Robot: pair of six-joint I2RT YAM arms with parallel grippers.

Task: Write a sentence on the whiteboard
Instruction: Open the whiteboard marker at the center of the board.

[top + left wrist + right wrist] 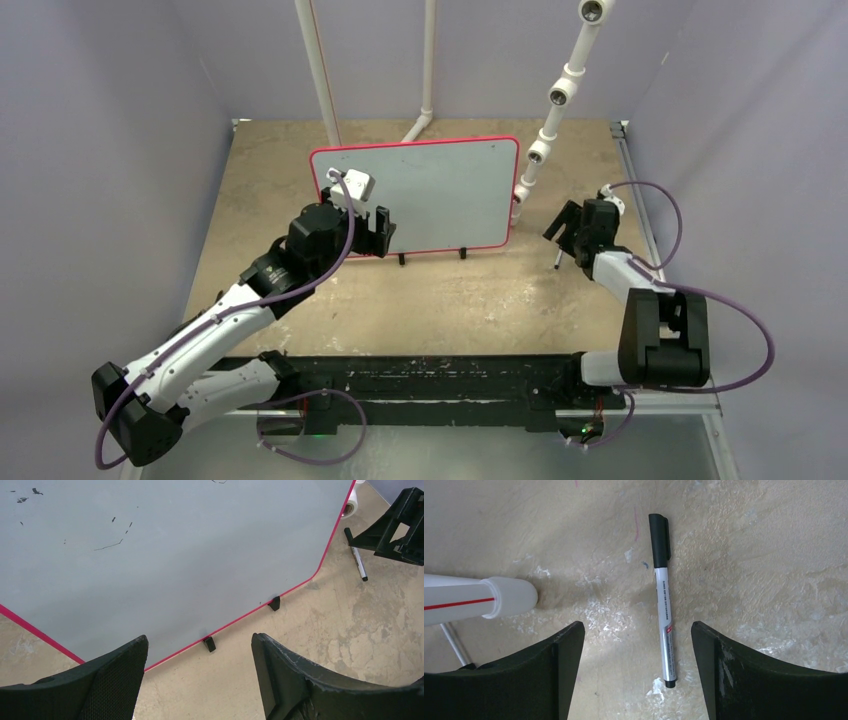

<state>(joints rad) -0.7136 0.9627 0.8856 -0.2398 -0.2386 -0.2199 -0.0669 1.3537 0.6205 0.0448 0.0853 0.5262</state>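
Right wrist view: right gripper (635, 630) hung wide open over the capped marker (663, 605) on the table (774, 555), likely aligned for pickup.
Left gripper (199, 639): was wide, empty, at the lower edge of the whiteboard (200, 555), probably to steady it.
Whiteboard: stood propped mid-table, left of the marker.
Unclear: only faint stray marks (107, 546) showed; no writing was legible.
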